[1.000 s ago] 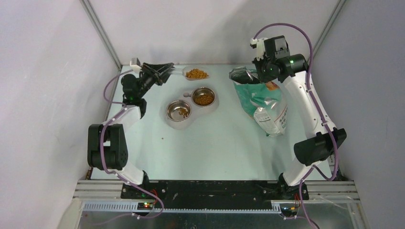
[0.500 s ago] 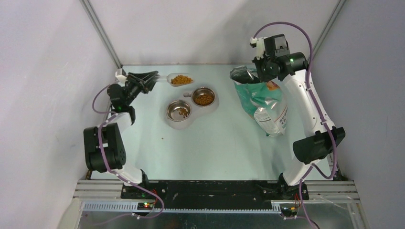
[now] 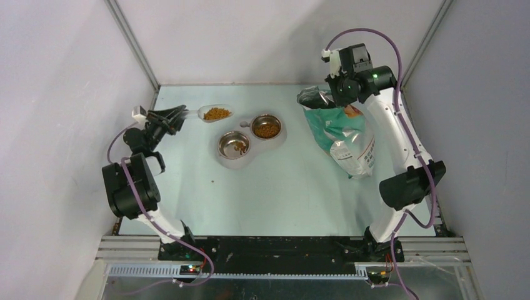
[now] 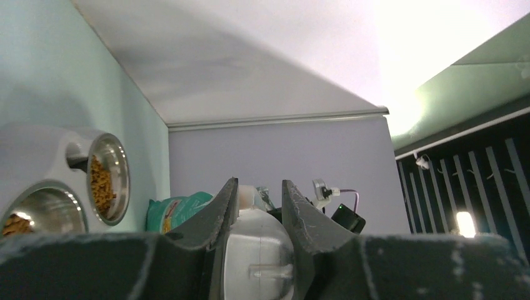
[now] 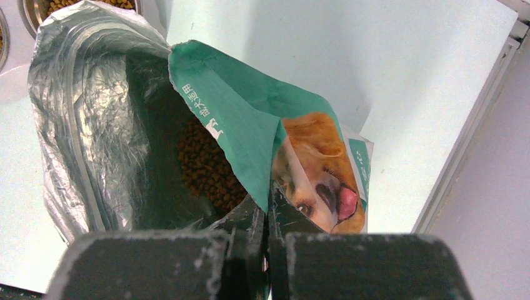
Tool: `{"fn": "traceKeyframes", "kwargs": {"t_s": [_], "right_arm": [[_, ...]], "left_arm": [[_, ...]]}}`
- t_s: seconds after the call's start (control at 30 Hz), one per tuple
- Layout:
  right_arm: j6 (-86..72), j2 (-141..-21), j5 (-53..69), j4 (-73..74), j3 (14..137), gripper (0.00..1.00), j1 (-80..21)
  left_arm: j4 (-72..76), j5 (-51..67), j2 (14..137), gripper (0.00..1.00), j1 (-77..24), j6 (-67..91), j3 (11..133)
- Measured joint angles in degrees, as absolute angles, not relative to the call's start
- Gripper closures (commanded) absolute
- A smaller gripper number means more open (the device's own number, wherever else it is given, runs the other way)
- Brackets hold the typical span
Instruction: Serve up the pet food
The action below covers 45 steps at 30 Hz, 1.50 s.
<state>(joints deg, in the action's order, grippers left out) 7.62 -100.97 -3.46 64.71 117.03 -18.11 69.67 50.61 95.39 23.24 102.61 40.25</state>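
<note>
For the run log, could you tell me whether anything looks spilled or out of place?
One small dark speck lies on the table, apart from the bowls, too small to identify; nothing else stands out.

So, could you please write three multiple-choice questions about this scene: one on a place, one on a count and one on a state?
1. Where is the filled scoop?
A) inside the bag
B) lying in a bowl
C) held left of the feeder, toward the back wall

2. How many steel bowls does the feeder hold?
A) one
B) two
C) three

3. What is the right hand doing?
A) shut on the bag's rim
B) open over the bowls
C) shut on the scoop

Answers:
1 C: the top view shows it beside the feeder, far from the bag.
2 B: two round bowls sit side by side.
3 A: its wrist view shows it pinching the teal edge.
</note>
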Motion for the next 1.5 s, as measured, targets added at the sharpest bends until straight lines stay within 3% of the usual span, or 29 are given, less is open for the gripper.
{"fn": "traceKeyframes", "kwargs": {"t_s": [0.23, 0.6, 1.0, 1.5], "right_arm": [[7.62, -101.49, -3.42, 65.10, 117.75, 1.00, -18.20], [7.60, -101.71, -3.42, 65.28, 118.04, 1.00, -18.11], [7.57, -101.71, -3.29, 65.30, 118.02, 1.00, -17.50], [7.14, -99.79, -1.72, 62.15, 114.04, 1.00, -16.16]], "left_arm": [[69.67, 52.36, 96.97, 1.00, 26.46, 99.68, 39.13], [58.24, 53.78, 98.67, 1.00, 26.89, 80.79, 39.11], [30.89, 53.41, 99.31, 1.00, 27.44, 55.35, 45.17], [5.87, 48.66, 89.25, 1.00, 20.84, 30.89, 52.53]]}}
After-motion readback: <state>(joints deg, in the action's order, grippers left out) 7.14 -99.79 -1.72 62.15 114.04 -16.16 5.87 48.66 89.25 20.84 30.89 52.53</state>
